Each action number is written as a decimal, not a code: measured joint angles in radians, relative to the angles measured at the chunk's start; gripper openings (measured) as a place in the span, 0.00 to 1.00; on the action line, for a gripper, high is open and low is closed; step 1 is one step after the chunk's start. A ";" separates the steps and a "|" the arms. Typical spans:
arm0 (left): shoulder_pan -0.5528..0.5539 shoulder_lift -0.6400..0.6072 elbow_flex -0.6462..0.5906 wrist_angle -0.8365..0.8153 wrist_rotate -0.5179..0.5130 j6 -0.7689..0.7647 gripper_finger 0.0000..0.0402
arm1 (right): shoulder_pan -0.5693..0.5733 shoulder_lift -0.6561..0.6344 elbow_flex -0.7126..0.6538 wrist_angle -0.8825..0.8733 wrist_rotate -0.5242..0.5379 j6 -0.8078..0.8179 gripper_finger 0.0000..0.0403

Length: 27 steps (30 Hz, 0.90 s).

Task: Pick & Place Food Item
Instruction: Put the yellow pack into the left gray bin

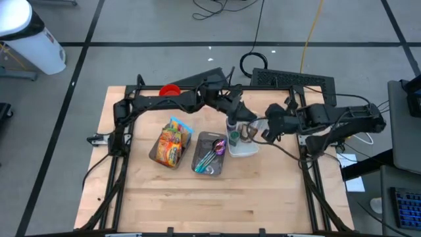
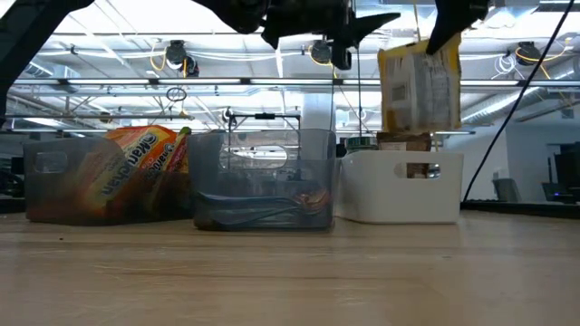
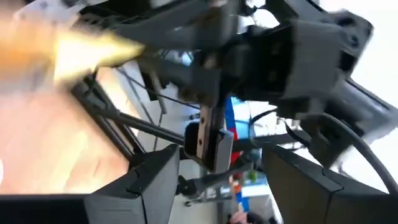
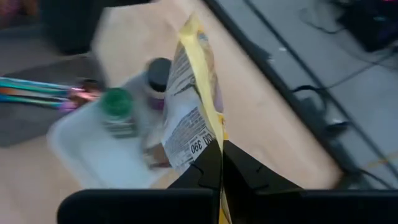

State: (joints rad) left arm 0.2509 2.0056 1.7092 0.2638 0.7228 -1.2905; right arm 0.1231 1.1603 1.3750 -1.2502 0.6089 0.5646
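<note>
1. Three open containers stand in a row across the middle of the pale wooden table (image 1: 164, 197): two clear grey plastic bins and one white plastic bin (image 2: 399, 186) nearest the right edge
2. The first clear grey bin (image 1: 155, 153), nearest the left edge, holds a heap of orange and yellow snack packets (image 1: 172, 141)
3. The middle clear grey bin (image 1: 200, 166) holds several coloured plastic utensils (image 1: 212, 157), too tangled to count
4. The white bin holds two bottles that can be told apart in the right wrist view, one with a green cap (image 4: 117, 102) and one with a dark cap (image 4: 158, 68)
5. One yellow and white printed food pouch (image 2: 419, 86) hangs in the air above the white bin, clear of its rim
6. The right gripper (image 4: 221, 163) is clamped on the pouch's edge, its fingers pressed together on it; its arm reaches in from the table's right edge, bent at the elbow
7. The left gripper (image 3: 214, 186) has its fingers spread wide with nothing between them; it hangs just beside the pouch, and its arm stretches along the table's far edge from the left
8. One red round object (image 1: 170, 90) sits near the far edge
</note>
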 joint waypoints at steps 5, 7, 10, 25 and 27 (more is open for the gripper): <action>-0.013 0.001 0.000 -0.015 -0.128 -0.159 0.60 | -0.027 0.000 0.000 -0.010 0.076 -0.063 0.00; -0.019 0.001 0.000 -0.037 -0.199 -0.197 0.60 | -0.032 0.000 0.000 0.012 0.097 -0.102 0.00; -0.021 0.002 0.000 -0.064 -0.276 -0.234 0.60 | -0.032 0.007 0.000 0.051 0.120 -0.158 0.00; -0.014 0.002 0.000 -0.114 -0.462 -0.326 0.60 | -0.028 0.083 0.000 0.191 0.179 -0.381 0.00; -0.010 0.002 0.000 -0.113 -0.460 -0.336 0.60 | -0.020 0.085 0.000 0.191 0.180 -0.399 0.00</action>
State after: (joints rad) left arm 0.2404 2.0071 1.7088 0.1506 0.2629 -1.6267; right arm 0.1027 1.2453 1.3750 -1.0588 0.7888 0.1655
